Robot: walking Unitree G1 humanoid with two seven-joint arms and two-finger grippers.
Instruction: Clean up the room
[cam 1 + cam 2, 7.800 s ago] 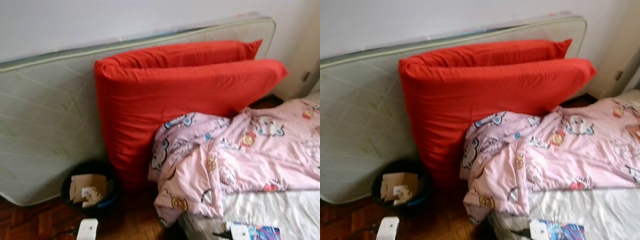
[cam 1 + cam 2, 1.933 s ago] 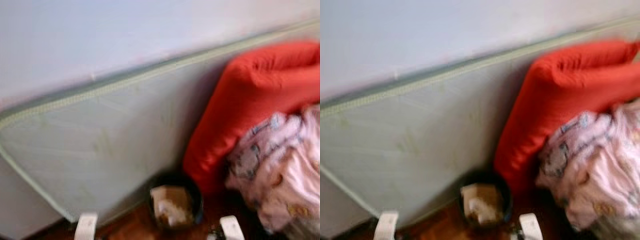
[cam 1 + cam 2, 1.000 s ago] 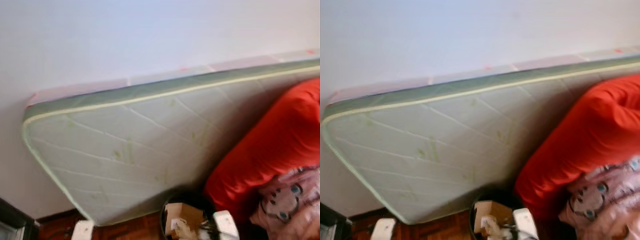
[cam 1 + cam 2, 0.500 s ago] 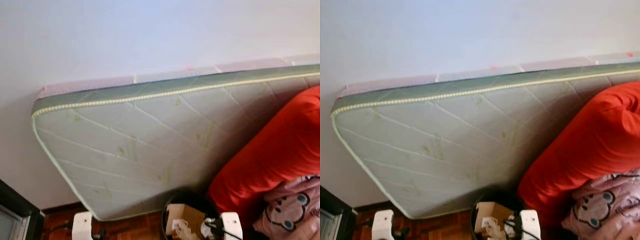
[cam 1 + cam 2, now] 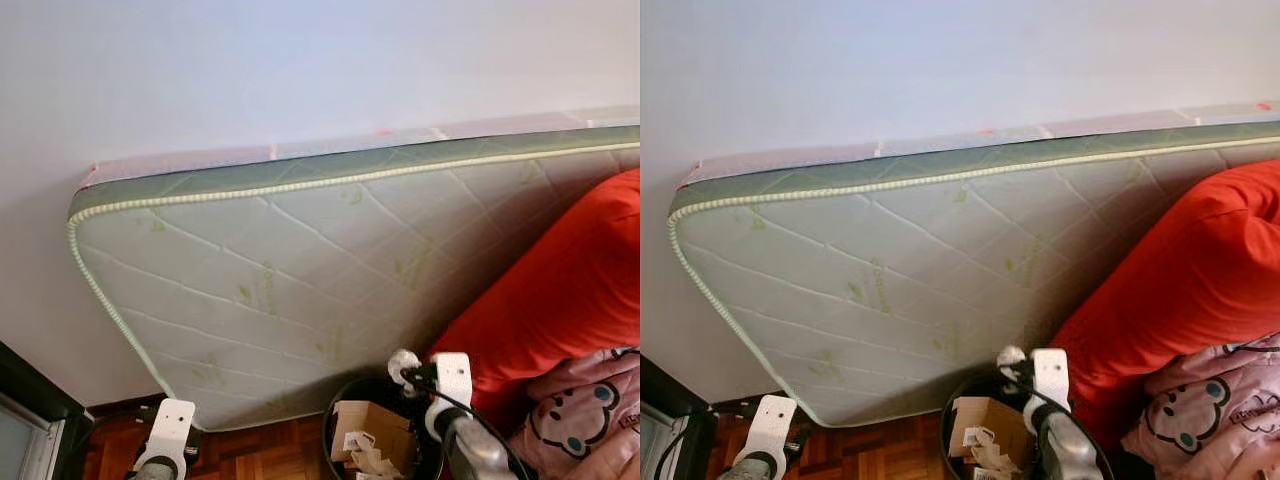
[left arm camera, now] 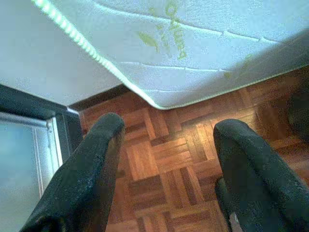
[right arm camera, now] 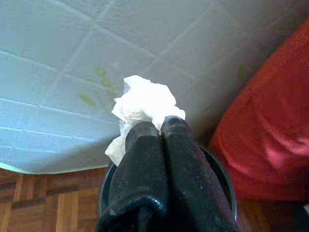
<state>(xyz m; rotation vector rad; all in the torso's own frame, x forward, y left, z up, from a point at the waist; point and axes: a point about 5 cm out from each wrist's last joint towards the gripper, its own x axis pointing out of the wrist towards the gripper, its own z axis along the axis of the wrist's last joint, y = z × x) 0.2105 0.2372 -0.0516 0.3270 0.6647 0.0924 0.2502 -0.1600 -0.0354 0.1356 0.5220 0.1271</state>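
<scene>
My right gripper is shut on a crumpled white tissue, held just above a black bin that stands on the floor against the mattress. In the head views the tissue shows as a small white wad at the gripper's tip, over the bin's rim. The bin holds a brown cardboard box and paper scraps. My left gripper is open over bare parquet near the mattress corner, with nothing between its fingers.
A pale quilted mattress leans on its side against the white wall. A big red cushion rests against it on the right, with a pink cartoon-print quilt below. A dark-framed glass panel stands at the far left. Parquet floor lies underfoot.
The camera has turned left from the bed to the mattress and bin. In the last half second my right arm rose, lifting the tissue above the bin's rim.
</scene>
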